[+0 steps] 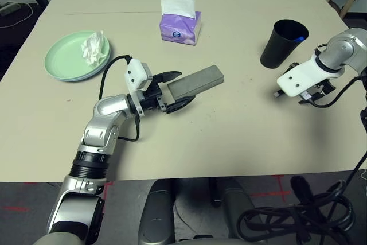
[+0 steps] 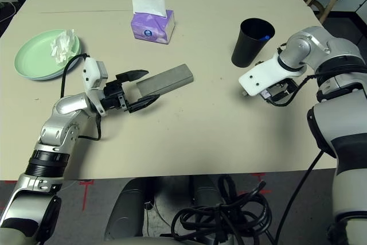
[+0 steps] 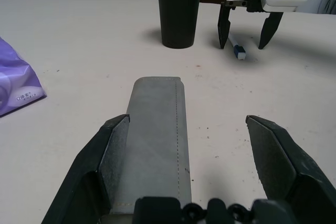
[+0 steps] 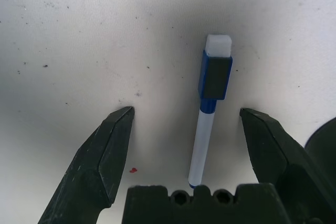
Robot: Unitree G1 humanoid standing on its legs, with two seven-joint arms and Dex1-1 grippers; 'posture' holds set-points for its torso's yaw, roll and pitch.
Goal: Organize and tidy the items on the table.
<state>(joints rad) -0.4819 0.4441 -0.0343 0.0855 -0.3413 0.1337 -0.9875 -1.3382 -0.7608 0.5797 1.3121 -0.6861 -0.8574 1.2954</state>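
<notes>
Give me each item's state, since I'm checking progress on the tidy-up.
Left claw: open, straddling one end of the glasses case.
Right claw: open, pointing down over the pen.
Glasses case: closed, lying flat.
Pen: lying on the table, capped.
Black cup: upright, something blue inside.
Plates: stacked, crumpled tissue on top.
Tissue box: tissue sticking out.

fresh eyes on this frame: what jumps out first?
Probably the left gripper, open with its fingers either side of the near end of the grey glasses case lying mid-table. Next, the right gripper pointing down, fingers open astride the white-and-blue pen on the table beside the black cup. Farther back sit the purple tissue box and, at the left edge, the green plates holding a crumpled tissue.
</notes>
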